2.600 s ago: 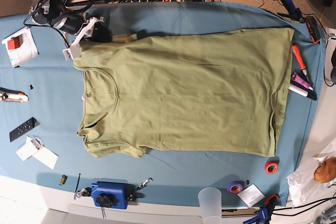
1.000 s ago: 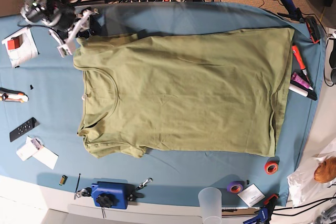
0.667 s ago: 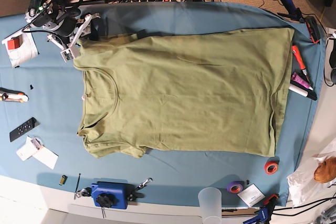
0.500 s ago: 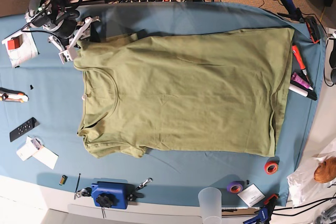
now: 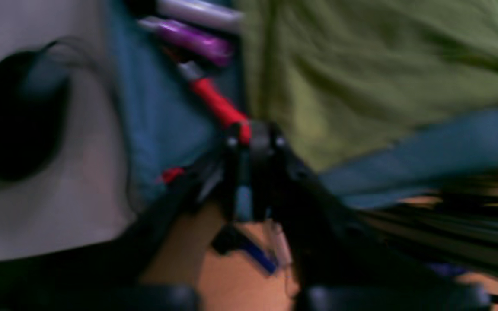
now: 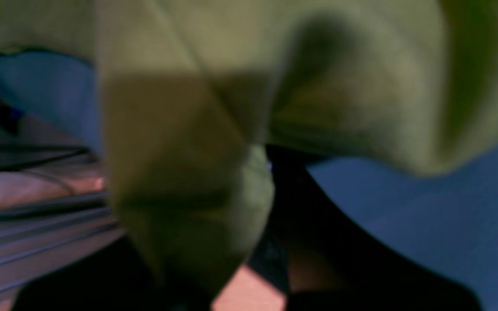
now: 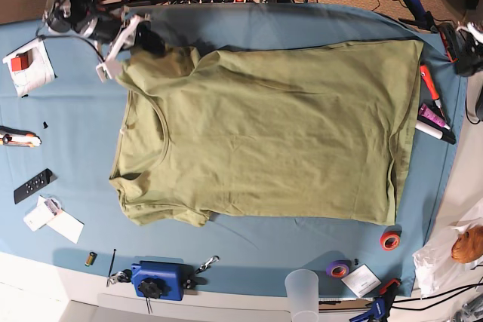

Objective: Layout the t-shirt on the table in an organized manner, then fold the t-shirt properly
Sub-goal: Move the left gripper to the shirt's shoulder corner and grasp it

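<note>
The olive-green t-shirt (image 7: pixel 264 133) lies spread on the teal table (image 7: pixel 249 243), neck to the left and hem to the right. My right gripper (image 7: pixel 134 41) is shut on the far sleeve at the shirt's top-left corner, which is lifted and bunched. In the right wrist view, gathered green fabric (image 6: pixel 197 172) fills the space between the jaws and hides the fingers. My left gripper (image 5: pixel 253 140) hangs just off the far hem corner (image 5: pixel 301 142), over a red marker (image 5: pixel 216 103). That view is blurred, so the jaw gap is unclear. The left arm (image 7: pixel 466 49) pokes in at the right edge.
Red (image 7: pixel 429 84), purple (image 7: pixel 432 116) and white (image 7: pixel 435 132) markers lie along the hem. Tape rolls (image 7: pixel 389 240) (image 7: pixel 339 268), a plastic cup (image 7: pixel 303 292) and a blue device (image 7: pixel 157 280) line the near edge. A remote (image 7: pixel 32 185) and white box (image 7: pixel 29 65) sit left.
My right gripper has shut on the far sleeve and the shoulder has shifted a little to the right. The left arm has come into view at the right edge.
</note>
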Controlling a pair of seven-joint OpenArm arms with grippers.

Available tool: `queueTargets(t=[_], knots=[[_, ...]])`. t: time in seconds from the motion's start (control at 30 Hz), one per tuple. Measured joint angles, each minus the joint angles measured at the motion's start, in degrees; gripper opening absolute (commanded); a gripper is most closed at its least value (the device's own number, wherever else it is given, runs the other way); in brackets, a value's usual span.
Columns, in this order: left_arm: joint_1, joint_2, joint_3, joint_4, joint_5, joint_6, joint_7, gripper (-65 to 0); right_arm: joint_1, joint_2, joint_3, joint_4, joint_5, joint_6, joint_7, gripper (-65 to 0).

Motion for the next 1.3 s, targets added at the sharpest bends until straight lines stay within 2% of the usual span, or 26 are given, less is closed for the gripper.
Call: queueTargets(t=[0.2, 0.3, 0.37, 0.47, 0.53, 0.67, 0.83, 0.9, 1.0, 1.1, 1.2, 1.3], knots=[[3.65, 0.63, 0.11, -0.02, -1.75, 0.07, 0.35, -54.7, -2.16, -0.04, 0.33, 0.94, 1.6, 0.0, -1.27, -65.0], [3.78, 0.46, 3.5, 0.0, -1.05, 0.07, -0.37, -54.6, -2.14, 0.04, 0.33, 0.92, 2.03, 0.0, -1.66, -65.0], [3.82, 0.09, 8.48, 0.24, 4.52, 0.04, -4.48, -54.6, -2.16, 0.02, 0.33, 0.92, 2.23, 0.0, -1.66, -65.0], [3.85, -1.86, 16.06, 0.33, 17.38, 0.17, -14.86, -54.6, -2.16, 0.04, 0.33, 0.92, 2.23, 0.0, -1.7, -65.0], [2.97, -2.93, 19.37, 0.31, 24.63, 0.2, -19.17, -54.7, -2.16, 0.04, 0.33, 0.92, 2.23, 0.0, -1.73, -65.0], [-0.11, -2.97, 20.96, 2.19, 32.68, 0.28, -19.85, -58.0, -2.16, 0.04, 0.33, 0.92, 2.23, 0.0, -1.77, -65.0], [0.2, -3.21, 20.85, 11.23, 42.71, 0.57, -19.78, -62.1, -1.99, 0.04, 0.35, 0.92, 2.25, 0.0, -2.03, -65.0], [0.63, -3.19, 20.94, 14.8, 45.57, 7.19, -20.48, -64.0, -1.86, 0.04, 0.35, 0.92, 2.23, 0.0, -2.38, -65.0], [0.74, -3.5, 20.87, 16.37, 51.41, 11.41, -21.14, -65.0, -1.53, 0.07, 0.35, 0.92, 2.21, 0.0, -2.8, -65.0], [0.79, -3.5, 20.87, 16.09, 52.85, 16.72, -24.44, -65.0, -1.51, 0.04, 0.35, 0.92, 2.21, 0.0, -2.95, -65.0], [0.57, -3.5, 20.87, 16.09, 53.81, 19.52, -30.99, -65.0, -1.49, 0.04, 0.35, 0.92, 2.21, 0.0, -2.95, -65.0], [-1.03, -3.48, 20.87, 16.0, 56.24, 22.16, -33.24, -65.0, -1.4, 0.04, 0.35, 0.92, 2.21, 0.0, -2.99, -65.0]])
